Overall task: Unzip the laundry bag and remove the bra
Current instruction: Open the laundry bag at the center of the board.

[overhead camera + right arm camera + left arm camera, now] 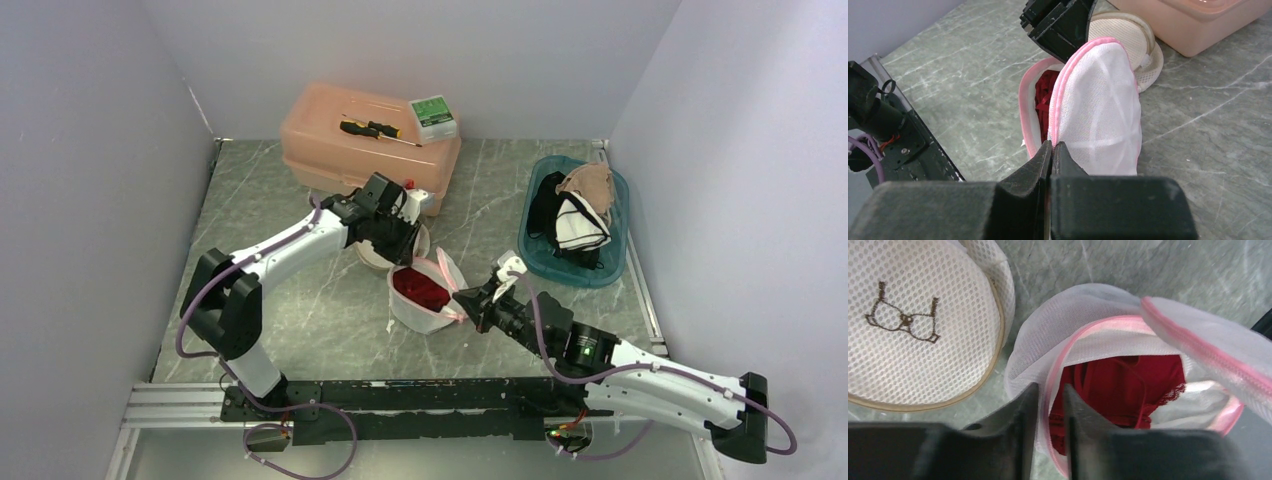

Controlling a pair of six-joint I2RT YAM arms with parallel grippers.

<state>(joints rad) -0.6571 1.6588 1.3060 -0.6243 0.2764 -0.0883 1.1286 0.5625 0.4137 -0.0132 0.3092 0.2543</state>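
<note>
The right gripper [1053, 145] pinches the flap of the laundry bag [1098, 110]; the left gripper [1049, 391] nips its rim at mid-frame, red bra [1128, 385] inside.

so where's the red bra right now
In the top view the red bra sits inside the open laundry bag at the middle of the table, between the left gripper and the right gripper.
</note>
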